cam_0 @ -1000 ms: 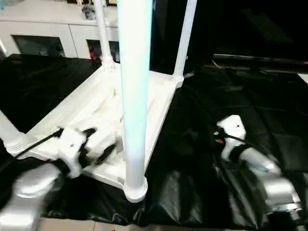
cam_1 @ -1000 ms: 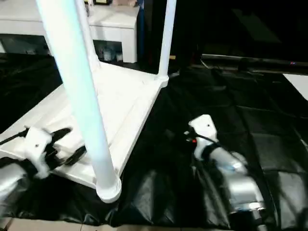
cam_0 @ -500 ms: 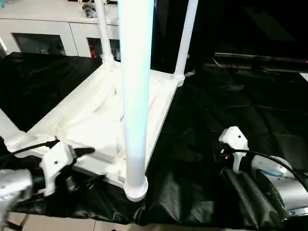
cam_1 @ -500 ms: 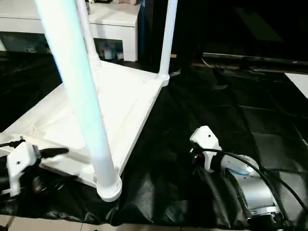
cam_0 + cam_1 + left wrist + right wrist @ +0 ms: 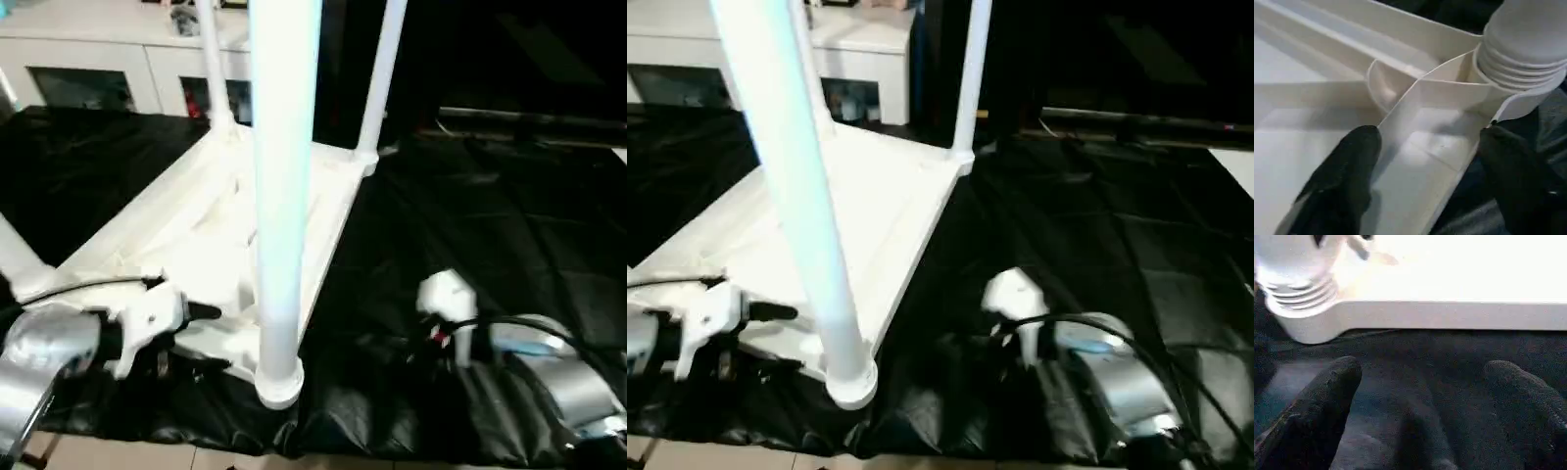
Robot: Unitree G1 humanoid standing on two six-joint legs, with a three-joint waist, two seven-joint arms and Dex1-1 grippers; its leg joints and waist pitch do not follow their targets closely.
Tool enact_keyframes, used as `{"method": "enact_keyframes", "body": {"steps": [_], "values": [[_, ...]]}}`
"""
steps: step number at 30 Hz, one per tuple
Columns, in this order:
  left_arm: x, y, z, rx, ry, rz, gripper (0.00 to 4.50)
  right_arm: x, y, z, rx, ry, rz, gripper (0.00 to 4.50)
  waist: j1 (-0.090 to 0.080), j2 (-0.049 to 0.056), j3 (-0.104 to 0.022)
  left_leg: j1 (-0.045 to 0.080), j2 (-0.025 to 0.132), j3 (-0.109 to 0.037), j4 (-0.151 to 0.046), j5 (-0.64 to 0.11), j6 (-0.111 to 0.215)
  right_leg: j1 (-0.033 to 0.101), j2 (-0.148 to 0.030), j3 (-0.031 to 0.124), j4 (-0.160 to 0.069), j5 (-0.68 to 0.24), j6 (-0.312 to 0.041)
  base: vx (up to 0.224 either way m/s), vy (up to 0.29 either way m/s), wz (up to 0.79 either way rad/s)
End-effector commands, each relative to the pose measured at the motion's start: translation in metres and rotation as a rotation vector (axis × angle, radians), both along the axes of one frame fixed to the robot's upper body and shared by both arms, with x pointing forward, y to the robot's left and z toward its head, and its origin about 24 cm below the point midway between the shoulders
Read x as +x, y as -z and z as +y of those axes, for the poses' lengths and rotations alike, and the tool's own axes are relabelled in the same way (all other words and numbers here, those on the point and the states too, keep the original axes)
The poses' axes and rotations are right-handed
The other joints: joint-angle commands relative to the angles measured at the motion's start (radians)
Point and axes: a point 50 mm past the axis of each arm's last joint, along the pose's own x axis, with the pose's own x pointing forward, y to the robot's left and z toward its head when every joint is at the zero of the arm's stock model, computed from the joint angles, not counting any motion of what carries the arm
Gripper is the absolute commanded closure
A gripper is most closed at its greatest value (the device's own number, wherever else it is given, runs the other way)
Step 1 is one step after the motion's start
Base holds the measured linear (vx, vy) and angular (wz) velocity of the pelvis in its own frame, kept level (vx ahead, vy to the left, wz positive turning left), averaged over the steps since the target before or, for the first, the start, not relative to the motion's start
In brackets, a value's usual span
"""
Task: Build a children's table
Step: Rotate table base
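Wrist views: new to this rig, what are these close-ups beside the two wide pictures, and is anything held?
It is a two-armed robot. The wide pictures come from its head, looking down. The children's table lies upside down, legs up, on the black-covered table. Each close-up looks along one arm's jaws. The left jaws stand open astride the tabletop's rim beside the near leg; the right jaws stand open over the black cover. Nothing is held.
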Motion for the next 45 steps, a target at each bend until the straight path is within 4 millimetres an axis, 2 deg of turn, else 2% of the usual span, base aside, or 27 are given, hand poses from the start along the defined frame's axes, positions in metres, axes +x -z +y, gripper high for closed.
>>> {"method": "enact_keyframes", "body": {"steps": [1,5,10,12,17,21,23,26,28,32,33,34,37,38,40,42,43,45], "values": [[0.0,0.002,0.002,0.039,0.028,0.035,1.3,0.001,-0.007,0.002,-0.003,-0.041,0.003,0.0,0.005,0.016,-0.048,0.015,0.059,-0.022,-0.088,-0.151,0.03,0.029,-0.089,0.049,-0.073,0.023,-0.243,0.0,0.0,0.0],[0.001,0.002,0.002,0.046,0.049,0.071,1.44,0.001,-0.007,0.003,-0.01,-0.07,0.015,0.0,0.007,0.014,-0.047,0.016,0.06,-0.019,-0.087,-0.158,0.03,0.028,-0.091,0.05,-0.074,0.008,-0.251,0.0,0.0,0.0],[-0.002,0.004,0.006,0.102,0.081,0.159,2.07,0.003,-0.007,0.003,-0.026,-0.078,0.01,0.0,0.007,0.014,-0.045,0.017,0.062,-0.02,-0.091,-0.176,0.021,0.026,-0.092,0.051,-0.075,-0.031,-0.251,0.0,0.0,0.0],[-0.003,0.004,0.007,0.115,0.081,0.168,2.18,0.003,-0.006,0.003,-0.029,-0.08,0.009,0.0,0.007,0.015,-0.045,0.017,0.062,-0.02,-0.091,-0.181,0.019,0.026,-0.092,0.051,-0.076,-0.04,-0.25,0.0,0.0,0.0],[-0.001,0.005,0.007,0.135,0.062,0.176,2.52,0.003,-0.006,0.003,-0.031,-0.081,0.011,0.0,0.005,0.011,-0.049,0.013,0.06,-0.02,-0.088,-0.136,0.031,0.031,-0.092,0.049,-0.071,0.025,-0.255,0.0,0.0,0.0],[0.0,0.01,0.002,0.159,-0.002,0.21,2.78,0.004,-0.006,0.002,-0.035,-0.075,0.006,0.0,0.004,0.012,-0.048,0.017,0.062,-0.018,-0.088,-0.15,0.031,0.027,-0.092,0.049,-0.071,0.004,-0.263,0.0,0.0,0.0],[-0.002,0.016,-0.004,0.18,-0.022,0.228,3.06,0.006,-0.006,0.001,-0.04,-0.061,-0.001,0.0,0.005,0.01,-0.045,0.016,0.062,-0.018,-0.089,-0.15,0.029,0.029,-0.094,0.05,-0.075,-0.02,-0.26,0.0,0.0,0.0],[-0.002,0.02,-0.012,0.181,-0.075,0.241,3.12,0.007,-0.006,-0.001,-0.041,-0.047,-0.007,0.0,0.007,0.008,-0.043,0.017,0.062,-0.017,-0.089,-0.168,0.026,0.027,-0.095,0.051,-0.081,-0.069,-0.254,0.0,0.0,0.0],[-0.002,0.022,-0.016,0.176,-0.092,0.246,3.27,0.007,-0.006,-0.002,-0.042,-0.042,-0.009,0.0,0.005,0.009,-0.044,0.013,0.062,-0.018,-0.09,-0.159,0.026,0.029,-0.094,0.05,-0.079,-0.066,-0.251,0.0,0.0,0.0],[-0.004,0.024,-0.037,0.118,-0.162,0.271,3.44,0.009,-0.006,-0.003,-0.042,-0.029,-0.014,0.0,0.004,0.002,-0.046,0.012,0.062,-0.017,-0.087,-0.138,0.034,0.031,-0.096,0.05,-0.079,-0.056,-0.253,0.0,0.0,0.0],[-0.004,0.023,-0.04,0.109,-0.166,0.274,3.47,0.009,-0.006,-0.003,-0.042,-0.028,-0.015,0.0,0.005,0.003,-0.047,0.01,0.06,-0.016,-0.084,-0.123,0.041,0.032,-0.096,0.049,-0.079,-0.051,-0.253,0.0,0.0,0.0],[-0.004,0.024,-0.049,0.1,-0.182,0.271,3.5,0.009,-0.006,-0.003,-0.043,-0.025,-0.016,0.0,0.005,0.0,-0.047,0.008,0.059,-0.016,-0.084,-0.114,0.044,0.034,-0.095,0.049,-0.078,-0.041,-0.252,0.0,0.0,0.0],[-0.002,0.026,-0.06,0.095,-0.238,0.251,3.7,0.01,-0.007,-0.004,-0.039,-0.015,-0.019,0.0,0.004,-0.002,-0.047,0.009,0.058,-0.014,-0.08,-0.103,0.059,0.033,-0.093,0.049,-0.08,-0.027,-0.254,0.0,0.0,0.0],[-0.002,0.026,-0.06,0.095,-0.238,0.251,3.75,0.01,-0.007,-0.004,-0.039,-0.015,-0.019,0.0,0.004,-0.002,-0.047,0.009,0.058,-0.014,-0.08,-0.103,0.059,0.033,-0.093,0.049,-0.08,-0.027,-0.254,0.0,0.0,0.0],[0.0,0.024,-0.073,0.059,-0.245,0.213,3.83,0.012,-0.007,-0.005,-0.036,0.0,-0.023,0.0,0.005,-0.009,-0.046,0.007,0.058,-0.015,-0.081,-0.105,0.065,0.033,-0.093,0.048,-0.084,-0.053,-0.245,0.0,0.0,0.0],[0.001,0.023,-0.081,0.039,-0.222,0.183,3.97,0.011,-0.006,-0.006,-0.036,0.004,-0.02,0.0,0.006,-0.007,-0.047,0.006,0.059,-0.016,-0.081,-0.102,0.066,0.033,-0.093,0.048,-0.084,-0.058,-0.24,0.0,0.0,0.0],[0.003,0.02,-0.089,0.017,-0.204,0.144,3.97,0.011,-0.005,-0.007,-0.036,0.009,-0.016,0.0,0.006,-0.013,-0.047,0.006,0.058,-0.016,-0.081,-0.107,0.068,0.033,-0.092,0.048,-0.086,-0.064,-0.234,0.0,0.0,0.0],[0.005,0.019,-0.092,0.008,-0.198,0.123,4.05,0.011,-0.005,-0.007,-0.037,0.012,-0.015,0.0,0.006,-0.012,-0.047,0.007,0.059,-0.016,-0.081,-0.108,0.068,0.032,-0.092,0.048,-0.085,-0.061,-0.232,0.0,0.0,0.0]]}}
